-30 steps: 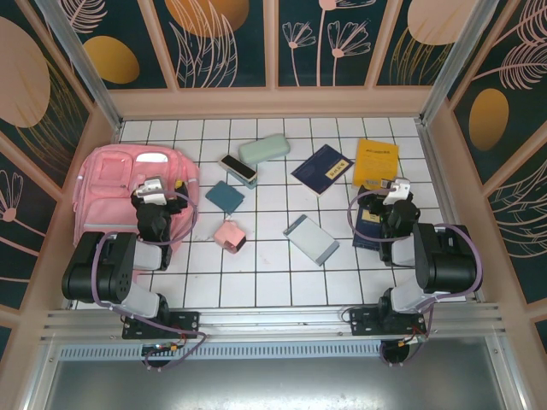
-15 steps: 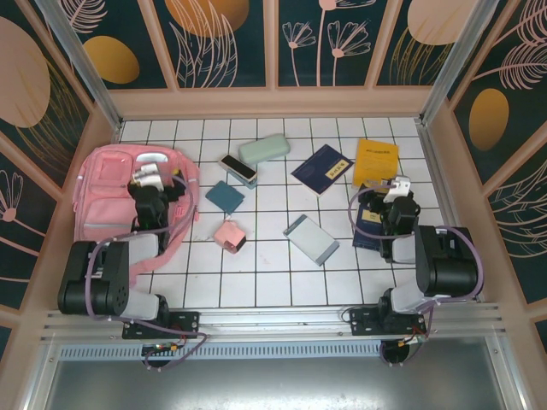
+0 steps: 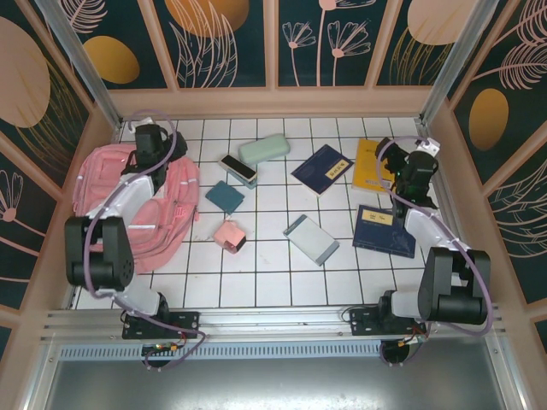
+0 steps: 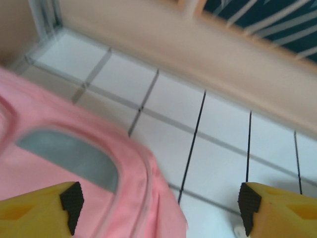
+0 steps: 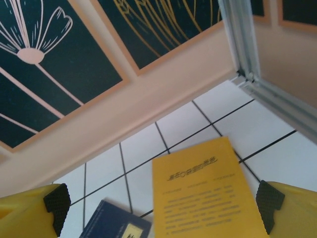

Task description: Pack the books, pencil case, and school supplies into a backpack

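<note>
The left fingers are hanging spread wide over the top edge of the pink backpack, lying at the far-left side of the bench. The right fingers are gaping empty above the yellow book, beside a navy book.

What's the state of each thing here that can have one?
backpack: lying rumpled on the table; can't tell if it is open.
yellow book: closed, lying flat.
navy book with label: closed, lying flat.
other navy book: closed, lying flat.
mint-green case: closed.
grey-blue box: closed.
left end effector: open, empty, over the backpack's edge.
right end effector: open, empty, above the yellow book.
</note>
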Controlling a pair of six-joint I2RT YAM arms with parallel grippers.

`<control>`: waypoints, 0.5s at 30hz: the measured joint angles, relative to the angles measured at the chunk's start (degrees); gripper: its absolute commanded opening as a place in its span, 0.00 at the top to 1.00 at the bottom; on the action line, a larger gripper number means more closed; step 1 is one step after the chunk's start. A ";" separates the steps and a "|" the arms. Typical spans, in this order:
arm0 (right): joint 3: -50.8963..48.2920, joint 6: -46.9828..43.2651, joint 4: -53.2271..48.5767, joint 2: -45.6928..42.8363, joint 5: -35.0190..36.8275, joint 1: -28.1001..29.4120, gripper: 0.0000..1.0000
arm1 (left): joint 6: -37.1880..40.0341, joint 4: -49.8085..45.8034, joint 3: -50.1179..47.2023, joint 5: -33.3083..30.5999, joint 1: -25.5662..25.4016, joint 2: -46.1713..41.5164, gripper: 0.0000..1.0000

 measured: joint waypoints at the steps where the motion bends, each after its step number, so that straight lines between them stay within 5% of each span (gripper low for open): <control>1: 0.90 0.48 -1.51 0.09 -0.31 0.46 0.01 | -0.79 -1.97 1.01 1.07 -0.20 2.36 0.26; 15: 4.70 1.25 -11.54 0.39 -1.64 6.54 0.01 | -2.73 -16.02 15.67 2.29 -6.14 21.05 0.33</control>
